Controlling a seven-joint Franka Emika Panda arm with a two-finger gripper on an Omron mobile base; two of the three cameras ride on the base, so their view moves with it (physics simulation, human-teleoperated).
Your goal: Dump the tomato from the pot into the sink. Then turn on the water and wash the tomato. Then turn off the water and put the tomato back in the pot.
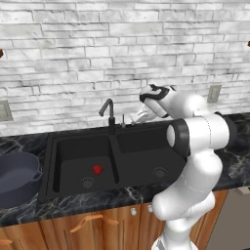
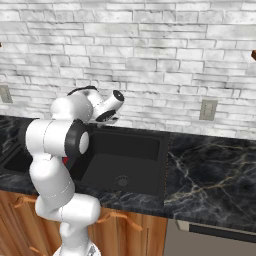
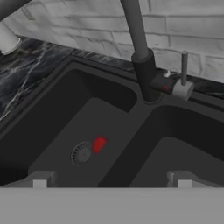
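Tomato [image 1: 97,169]: you can see it lying on the floor of the sink's [image 1: 78,190] left basin, just beside the round drain [image 1: 87,183]. Your pot [image 1: 17,178] sits on the bench [image 1: 234,168] to the left of the sink, almost touching it. Your gripper [image 1: 138,116] hangs above the back rim near the tap [image 1: 109,113], and its jaws stand spread with nothing between them. In the hand view the tap's lever [image 3: 184,70] stands upright.
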